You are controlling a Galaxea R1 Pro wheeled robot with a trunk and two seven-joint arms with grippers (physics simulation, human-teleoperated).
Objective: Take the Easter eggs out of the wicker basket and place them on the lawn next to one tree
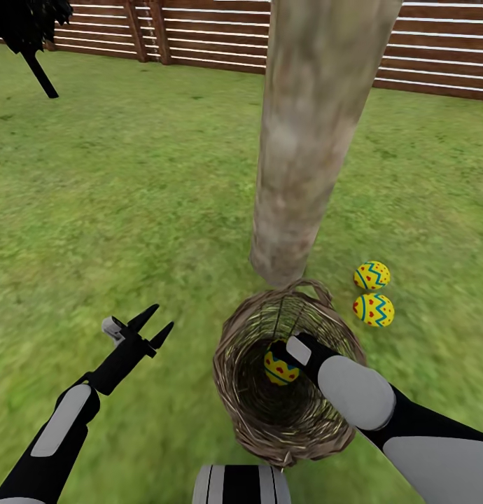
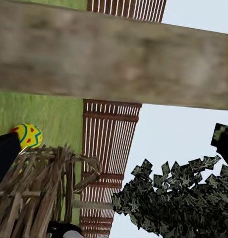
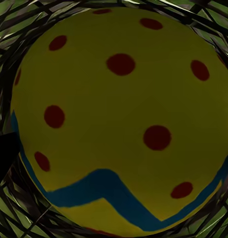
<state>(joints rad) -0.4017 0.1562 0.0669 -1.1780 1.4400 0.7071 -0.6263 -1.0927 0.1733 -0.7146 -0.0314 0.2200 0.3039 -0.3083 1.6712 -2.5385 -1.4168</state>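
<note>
One yellow zigzag-banded Easter egg [image 1: 278, 368] was left in the brown woven wicker basket [image 1: 250, 413], near the trunk. Looked smooth, hard, probably slippery, so I'd pinch its middle. Right gripper [image 1: 287, 353] reached inside; couldn't tell if it was closed. Left gripper [image 1: 152, 327] hung open.

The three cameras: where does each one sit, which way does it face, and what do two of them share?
Head view: from the robot's head, down over the basket, trunk and two eggs on the lawn; both arms show.
Left wrist view: near the left gripper, looking across at the trunk, the fence and the basket rim.
Right wrist view: inside the basket, close on the last egg.
Shared: the head and right wrist views both show this egg.
</note>
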